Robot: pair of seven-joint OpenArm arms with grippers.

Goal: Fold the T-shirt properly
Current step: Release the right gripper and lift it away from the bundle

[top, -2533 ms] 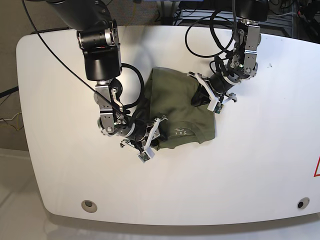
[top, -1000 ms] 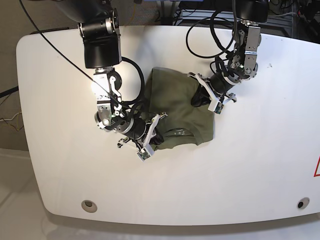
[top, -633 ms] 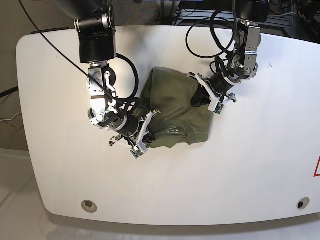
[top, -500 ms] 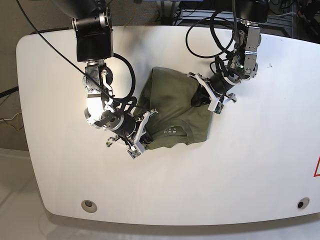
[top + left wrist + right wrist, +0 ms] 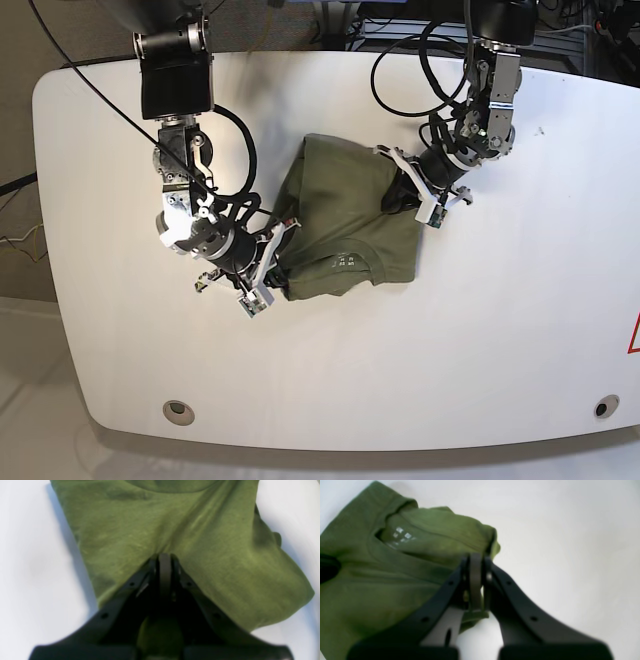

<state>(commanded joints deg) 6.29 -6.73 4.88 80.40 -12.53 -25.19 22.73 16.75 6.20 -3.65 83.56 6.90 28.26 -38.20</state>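
Note:
The olive-green T-shirt (image 5: 345,215) lies bunched in a partly folded heap at the table's middle, its collar and printed label (image 5: 344,261) facing the front edge. My left gripper (image 5: 400,193) is shut on a fold at the shirt's right side; in the left wrist view the gripper (image 5: 163,558) pinches the cloth (image 5: 205,530). My right gripper (image 5: 279,264) is shut on the shirt's front-left edge; in the right wrist view the gripper (image 5: 475,558) clamps the hem beside the collar label (image 5: 402,533).
The white table (image 5: 480,340) has round holes near the front edge at the left (image 5: 178,409) and the right (image 5: 600,407). Black cables (image 5: 410,70) loop over the table's back behind the left arm. A red mark (image 5: 634,335) sits at the right edge.
My right gripper has moved left with the shirt's front-left edge, drawing that side of the shirt leftward. The left arm has stayed put.

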